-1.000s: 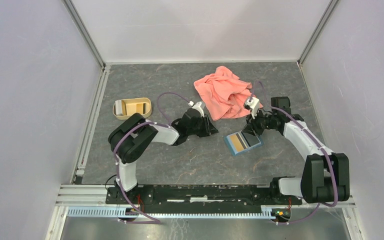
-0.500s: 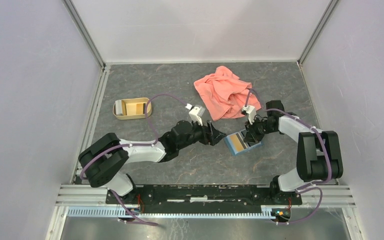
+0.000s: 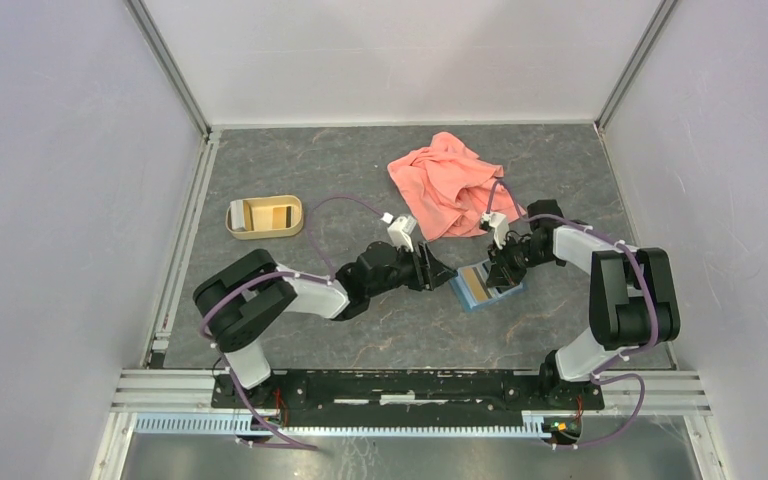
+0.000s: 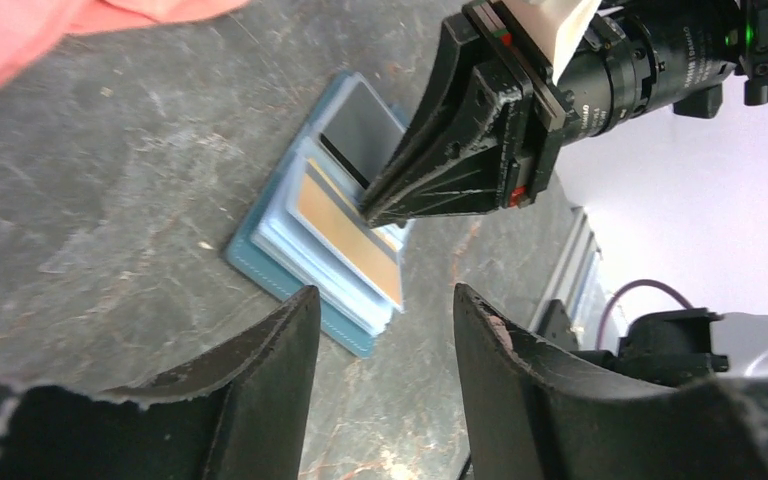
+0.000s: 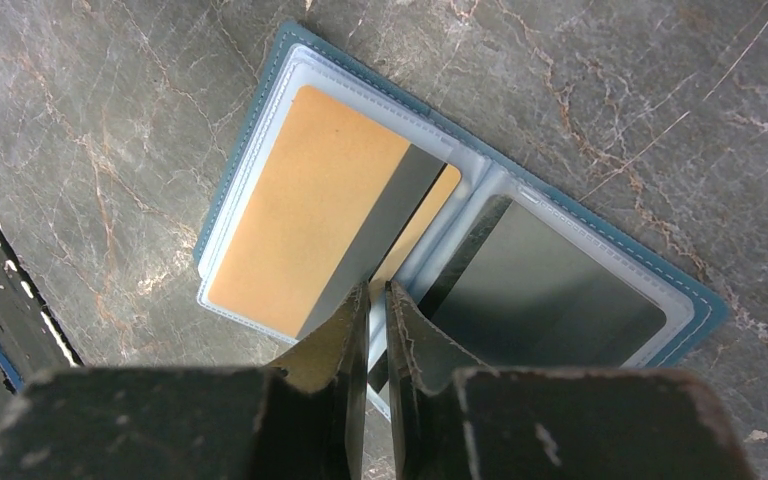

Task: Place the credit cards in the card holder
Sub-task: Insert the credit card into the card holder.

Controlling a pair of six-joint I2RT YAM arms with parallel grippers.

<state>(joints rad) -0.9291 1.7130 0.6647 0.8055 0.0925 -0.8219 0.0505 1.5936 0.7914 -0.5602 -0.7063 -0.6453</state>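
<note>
Currently the wallet (image 5: 675,290) lies open and flat on the grey table (image 3: 380,165), right of the middle and just near of the pink cloth (image 3: 450,185), with its clear sleeves facing up. An orange card (image 5: 310,220) with a dark stripe lies slightly askew on the left page. Its plain end is towards the wallet's left edge and its stripe is along the fold. A sliver of the same card (image 5: 430,210) shows beyond the stripe, sticking out of the sleeve. The right page shows a dark panel beneath its sleeve.

The right gripper (image 5: 375,290) comes down at a slant from the right onto the fold. Its fingers are pressed almost together, with only a thin slit between them. Their tips sit at the striped edge of the card. I cannot tell whether that edge is nipped in the slit or only pushed from above. In the left wrist view the same tips meet the card at the middle of the wallet.

The left gripper (image 4: 382,295) points at the wallet from the left, close to it but not touching. Its fingers are partly open with nothing between them.

A tan tray (image 3: 298,217) stands well apart at the far left. Something orange lies in it, too small to make out.
</note>
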